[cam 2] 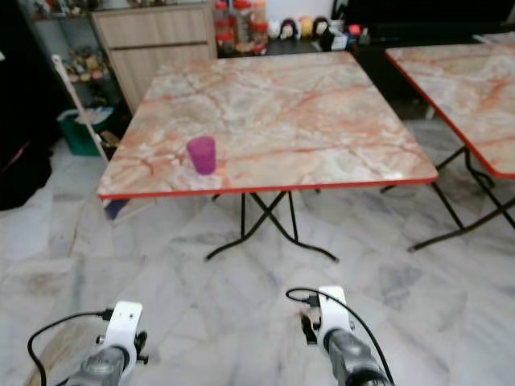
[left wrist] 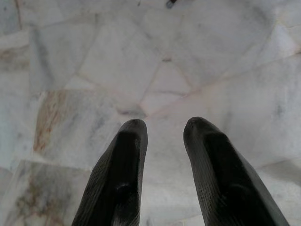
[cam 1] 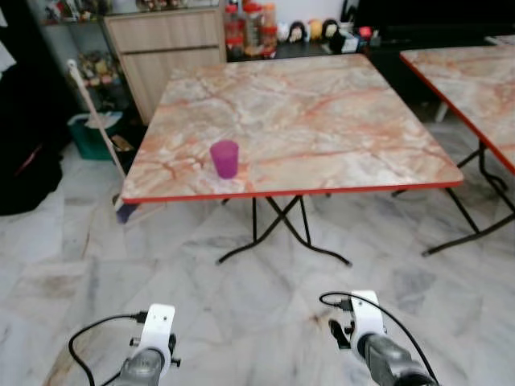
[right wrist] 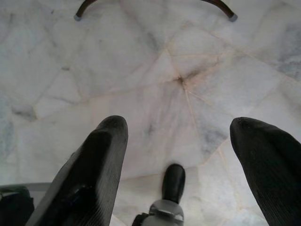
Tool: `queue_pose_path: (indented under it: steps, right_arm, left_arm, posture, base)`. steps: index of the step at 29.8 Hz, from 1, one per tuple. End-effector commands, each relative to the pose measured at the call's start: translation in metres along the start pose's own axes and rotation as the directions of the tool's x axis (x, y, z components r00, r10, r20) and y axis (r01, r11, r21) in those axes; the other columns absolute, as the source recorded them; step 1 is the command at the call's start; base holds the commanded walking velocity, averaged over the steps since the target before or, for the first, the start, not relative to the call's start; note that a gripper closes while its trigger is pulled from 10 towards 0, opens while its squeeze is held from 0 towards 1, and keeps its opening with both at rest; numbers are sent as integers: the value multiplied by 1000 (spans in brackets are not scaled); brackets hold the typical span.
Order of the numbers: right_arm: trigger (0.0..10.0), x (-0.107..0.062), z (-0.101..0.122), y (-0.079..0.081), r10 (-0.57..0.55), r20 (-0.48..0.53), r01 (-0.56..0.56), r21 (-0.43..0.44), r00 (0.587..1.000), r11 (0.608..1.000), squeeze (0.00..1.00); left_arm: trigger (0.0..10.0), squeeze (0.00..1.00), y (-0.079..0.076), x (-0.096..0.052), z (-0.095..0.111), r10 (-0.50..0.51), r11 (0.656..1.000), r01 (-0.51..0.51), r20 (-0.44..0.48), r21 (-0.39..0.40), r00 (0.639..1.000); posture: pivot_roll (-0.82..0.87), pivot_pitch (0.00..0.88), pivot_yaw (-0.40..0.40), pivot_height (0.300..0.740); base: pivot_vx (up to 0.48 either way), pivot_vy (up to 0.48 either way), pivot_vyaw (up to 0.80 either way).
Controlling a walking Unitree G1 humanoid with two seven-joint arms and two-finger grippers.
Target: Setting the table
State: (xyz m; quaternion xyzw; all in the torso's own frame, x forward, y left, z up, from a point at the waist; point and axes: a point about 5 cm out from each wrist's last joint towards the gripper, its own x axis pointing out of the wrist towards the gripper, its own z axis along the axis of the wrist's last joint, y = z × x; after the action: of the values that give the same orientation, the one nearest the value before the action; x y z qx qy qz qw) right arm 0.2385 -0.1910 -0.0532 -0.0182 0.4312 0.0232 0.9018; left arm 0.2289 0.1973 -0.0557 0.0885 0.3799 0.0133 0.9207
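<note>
A purple cup (cam 1: 225, 158) stands upright on the marble table (cam 1: 322, 121), near the front edge on the robot's left side. You cannot see down into the cup, so what is in it cannot be told. The table top has a red rim and black crossed legs (cam 1: 282, 229).

A second table (cam 1: 471, 76) like it stands just to the right. Behind the first table is a wooden cabinet (cam 1: 165, 48), and red-lidded jars (cam 1: 249, 28) sit on a dark shelf beside it. A green bin (cam 1: 90, 135) sits on the floor to the left, and a broom (cam 1: 100, 133) leans by the table's corner.

Both arms hang low over the pale marble floor (cam 1: 241, 305), well apart from the table. The left gripper (left wrist: 164, 127) has its two black fingers a little apart and holds nothing. The right gripper (right wrist: 178, 127) has its fingers spread wide and holds nothing.
</note>
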Motion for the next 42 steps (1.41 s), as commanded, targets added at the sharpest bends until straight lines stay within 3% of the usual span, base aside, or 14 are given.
queue_pose_path:
  steps: [1,12,17,22,42]
  right_arm:
    - [10000,1,5,1,7,12,-6,-18,1000,1000,0]
    - [10000,0,5,0,-3,12,2,1,1000,1000,0]
    - [10000,1,6,0,12,-1,-13,-75,1000,997,0]
    - [10000,0,5,0,4,6,-4,-35,1000,999,0]
    - [10000,0,5,0,13,-7,-13,-47,1000,999,0]
  left_arm:
    - [10000,0,2,0,0,4,1000,-4,-2,-2,1000]
    - [10000,0,1,0,0,2,1000,-2,-3,0,1000]
    - [10000,0,1,0,0,2,1000,-2,-3,1,1000]
    - [10000,0,1,0,0,2,1000,-2,-3,1,1000]
    - [10000,0,1,0,1,-2,1000,2,-4,4,1000]
  posture:
    - [-25,50,61,740]
    - [-24,49,59,740]
    - [-24,49,59,740]
    - [-24,49,59,740]
    - [-24,50,57,740]
  base:
    - [296,0,413]
    - [304,0,0]
    - [341,0,100]
    - [341,0,203]
    - [341,0,0]
